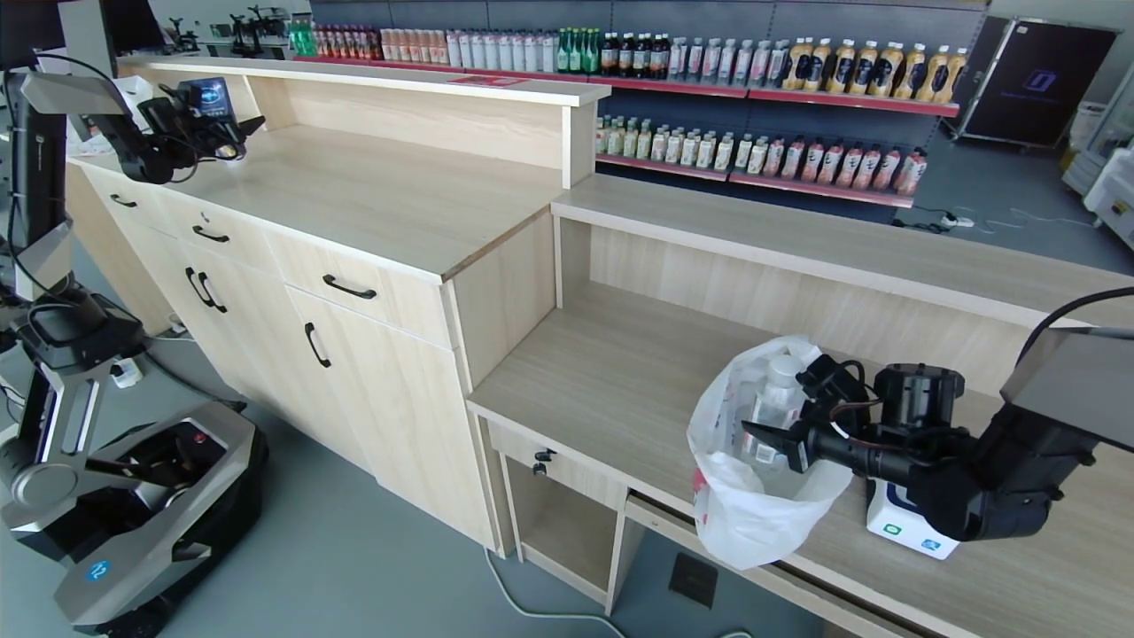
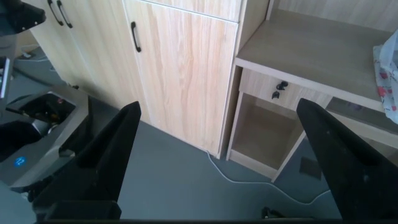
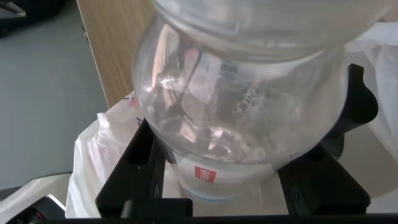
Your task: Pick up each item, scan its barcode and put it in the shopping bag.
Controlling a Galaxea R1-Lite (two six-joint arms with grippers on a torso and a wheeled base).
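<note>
The lower counter (image 1: 620, 372) on the right carries the work. The shopping bag (image 1: 753, 514) stands at its near edge with the mouth open upward, which I judge lets an item be lowered straight in from above. The right gripper (image 1: 787, 409) comes in from the right at the bag's mouth. Its fingers (image 3: 140, 168) are closed on either side of the clear bottle (image 1: 772, 403), gripping across the body rather than at the cap. I read this side grip as the way to keep the bottle upright and the cap free of the bag's rim on the way down. The bottle is inside the bag's mouth, carried by the gripper; I cannot tell whether its base touches the bottom of the bag. The left gripper (image 1: 232, 133) is well apart, far to the left by the left end of the tall cabinet (image 1: 372, 204). Its fingers (image 2: 118, 149) are spread wide and hold nothing, and I judge it parked out of the way of the bagging. A small white box (image 1: 904, 527) rests on the lower counter just right of the bag, beneath the right arm. The bottle's long axis runs close to vertical with a slight lean. The white cap points up and a little toward the far side, and the base points down into the bag. I judge this item to be at the bagging step.
</note>
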